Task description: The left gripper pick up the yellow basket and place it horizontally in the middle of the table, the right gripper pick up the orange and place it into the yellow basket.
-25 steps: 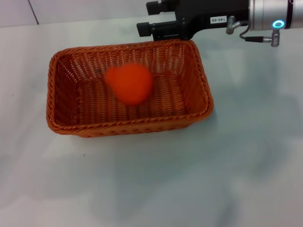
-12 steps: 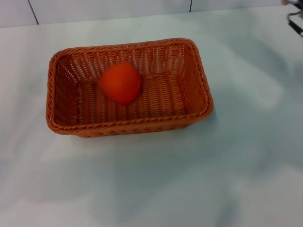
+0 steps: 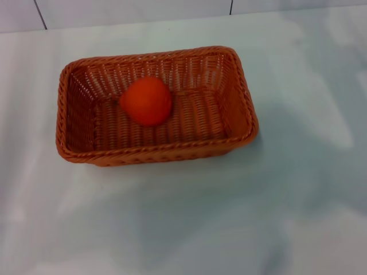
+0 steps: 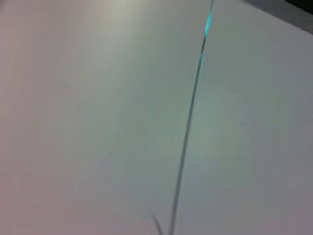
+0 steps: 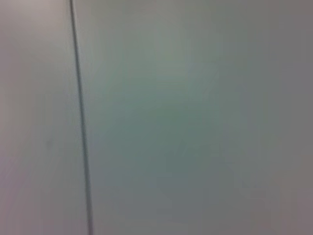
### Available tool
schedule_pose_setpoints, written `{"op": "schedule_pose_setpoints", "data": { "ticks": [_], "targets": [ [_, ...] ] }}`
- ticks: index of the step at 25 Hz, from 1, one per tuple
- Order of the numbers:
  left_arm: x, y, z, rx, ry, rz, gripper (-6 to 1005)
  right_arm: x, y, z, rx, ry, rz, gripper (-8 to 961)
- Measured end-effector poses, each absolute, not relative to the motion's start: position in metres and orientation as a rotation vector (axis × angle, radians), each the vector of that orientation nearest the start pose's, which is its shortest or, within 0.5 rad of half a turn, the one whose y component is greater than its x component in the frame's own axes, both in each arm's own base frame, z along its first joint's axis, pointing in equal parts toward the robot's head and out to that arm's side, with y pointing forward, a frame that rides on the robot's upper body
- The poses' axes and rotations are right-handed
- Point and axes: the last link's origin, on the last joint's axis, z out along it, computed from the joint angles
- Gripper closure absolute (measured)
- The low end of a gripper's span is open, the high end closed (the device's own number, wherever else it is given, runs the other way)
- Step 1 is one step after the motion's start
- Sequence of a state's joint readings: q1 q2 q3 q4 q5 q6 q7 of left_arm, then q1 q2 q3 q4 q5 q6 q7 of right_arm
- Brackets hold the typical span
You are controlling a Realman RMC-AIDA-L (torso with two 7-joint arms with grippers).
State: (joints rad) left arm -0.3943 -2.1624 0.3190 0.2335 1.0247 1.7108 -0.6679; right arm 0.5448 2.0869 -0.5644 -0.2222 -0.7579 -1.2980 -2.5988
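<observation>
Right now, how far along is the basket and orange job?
Both steps look done. The yellow basket lies lengthwise across the middle of the table, and the orange sits inside it, toward the back wall. Nothing is in hand: neither claw shows in any view, and the wrist cameras see only bare pale surface. Nothing appears left to do.

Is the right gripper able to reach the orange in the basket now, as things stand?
Probably yes: the orange lies uncovered in the open-topped yellow basket, nothing above it. The right gripper itself is out of view, though.
</observation>
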Motion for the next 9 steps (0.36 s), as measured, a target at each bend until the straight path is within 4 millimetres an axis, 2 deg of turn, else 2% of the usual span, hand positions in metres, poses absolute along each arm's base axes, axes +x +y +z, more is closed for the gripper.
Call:
{"op": "schedule_pose_setpoints", "data": {
  "ticks": [4, 9],
  "targets": [
    [-0.3004, 0.286, 0.0581, -1.302, -0.248, -1.205, 405, 0.3092, 0.372, 0.0751, -0.509, -1.468, -1.59, -2],
    [-0.3005, 0.2858, 0.0539, -1.295, -0.239, -1.169, 405, 0.3118, 0.3713, 0.0756, -0.528, -1.442, -1.601, -2]
  ]
}}
